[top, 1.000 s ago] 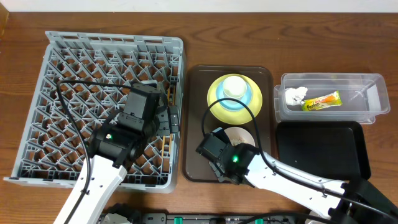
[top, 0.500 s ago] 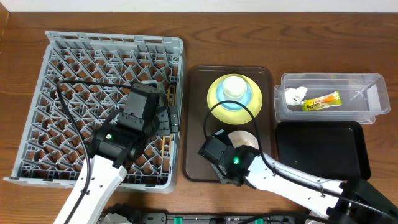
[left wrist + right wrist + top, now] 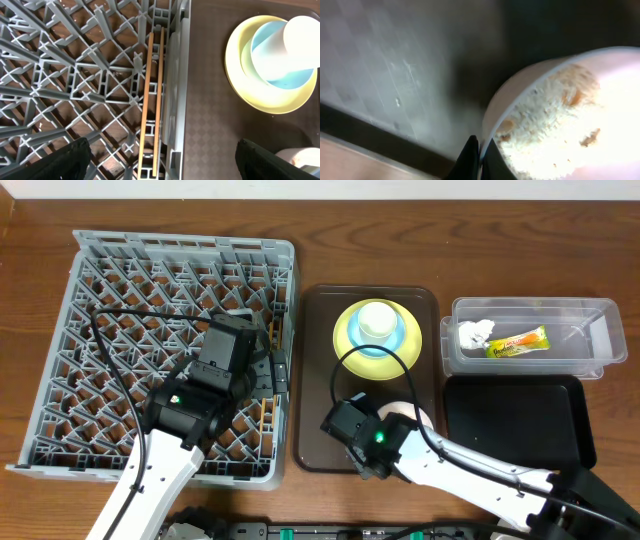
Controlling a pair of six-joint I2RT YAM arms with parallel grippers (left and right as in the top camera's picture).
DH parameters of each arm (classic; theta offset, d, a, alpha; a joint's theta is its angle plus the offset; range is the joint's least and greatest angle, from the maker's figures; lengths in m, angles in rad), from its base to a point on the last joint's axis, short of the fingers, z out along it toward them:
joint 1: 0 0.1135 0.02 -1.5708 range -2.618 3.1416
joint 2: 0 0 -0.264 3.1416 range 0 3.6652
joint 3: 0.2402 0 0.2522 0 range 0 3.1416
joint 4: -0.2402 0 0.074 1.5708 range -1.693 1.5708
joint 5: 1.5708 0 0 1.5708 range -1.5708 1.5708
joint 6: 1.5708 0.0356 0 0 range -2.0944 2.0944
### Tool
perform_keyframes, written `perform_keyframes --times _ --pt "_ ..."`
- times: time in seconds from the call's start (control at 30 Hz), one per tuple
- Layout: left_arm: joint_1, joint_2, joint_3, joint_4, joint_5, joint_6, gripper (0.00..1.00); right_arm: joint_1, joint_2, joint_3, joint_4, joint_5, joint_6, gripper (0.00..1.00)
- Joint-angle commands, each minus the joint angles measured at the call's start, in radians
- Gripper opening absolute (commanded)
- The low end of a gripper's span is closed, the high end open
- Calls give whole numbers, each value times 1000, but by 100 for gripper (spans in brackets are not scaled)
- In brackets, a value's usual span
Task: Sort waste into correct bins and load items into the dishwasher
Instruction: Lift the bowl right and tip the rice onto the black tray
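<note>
My right gripper is shut on the near-left rim of the white bowl, one finger on each side of the wall. Whitish rice-like food scraps lie inside the bowl. Behind it, a pale cup sits in a light blue bowl on the yellow-green plate. Over the right edge of the grey dish rack, my left gripper stands wide open and holds nothing. The wooden chopsticks lie in the rack just beneath it.
The brown serving tray carries the dishes. At the right, a clear tub holds a crumpled napkin and a yellow-green wrapper. In front of it lies the black tray.
My right gripper has closed on the white bowl's rim, and the bowl has shifted slightly to the right. The left arm has not moved.
</note>
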Motion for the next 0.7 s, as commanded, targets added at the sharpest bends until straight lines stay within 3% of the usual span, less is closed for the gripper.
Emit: perform_keyframes --times 0.0,0.3,0.43,0.67 --pt "-1 1 15 -3 2 2 93 -23 -50 129 -79 5 -20 1" --pt "-1 1 15 -3 2 2 93 -169 -192 383 -342 -9 -41 1" --pt "-1 1 15 -3 2 2 93 -339 -280 382 -391 -94 -46 1" --pt "-1 1 15 -3 2 2 93 -747 -405 374 -435 -377 -235 1"
